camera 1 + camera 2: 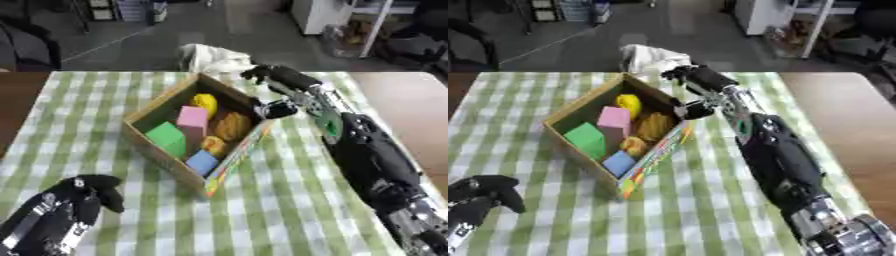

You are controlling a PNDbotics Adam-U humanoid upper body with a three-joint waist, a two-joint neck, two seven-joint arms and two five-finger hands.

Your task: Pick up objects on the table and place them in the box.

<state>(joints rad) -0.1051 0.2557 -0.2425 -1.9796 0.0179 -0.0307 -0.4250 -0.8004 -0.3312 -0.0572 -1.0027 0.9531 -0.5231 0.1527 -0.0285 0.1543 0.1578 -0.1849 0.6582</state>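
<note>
A cardboard box (150, 111) stands askew on the checked cloth. Inside it lie a yellow thing (206, 102), a pink block (192, 118), a green block (166, 135), a brownish round thing (233, 125), a small orange-yellow thing (213, 145) and a blue block (201, 162). My right hand (278, 77) reaches in from the right and hangs over the box's far right rim. Its fingers point left, its thumb (278, 108) hangs apart by the rim, and I see nothing in it. My left hand (87, 192) rests at the lower left with relaxed fingers, holding nothing.
A white crumpled thing (215, 57) lies at the table's far edge just behind the box. The green-and-white cloth (271, 200) covers the table; bare brown tabletop (407, 107) shows at the right. Furniture stands on the floor beyond.
</note>
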